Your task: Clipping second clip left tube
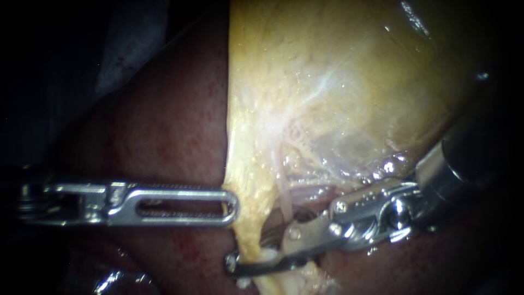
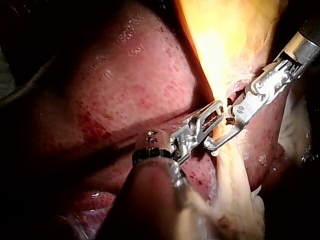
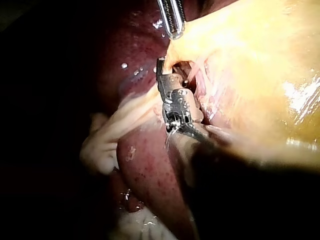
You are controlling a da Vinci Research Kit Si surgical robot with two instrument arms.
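Two instruments: my left instrument (image 1: 233, 206), end effector closed, at the gallbladder (image 1: 327, 82) edge; my right instrument (image 1: 255, 251), end effector open, straddling one yellow strand (image 1: 246, 226) over liver (image 1: 164, 125).

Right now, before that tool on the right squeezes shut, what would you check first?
1. Jaws of the right instrument open, with a gap showing: ok.
2. The pale tissue strand lies between those jaws: ok.
3. Strand is the tube alone, no extra tissue caught: cannot tell.
4. Any clip already on it: cannot tell.
5. The left instrument sits at the gallbladder edge, apart from the right jaws: ok.
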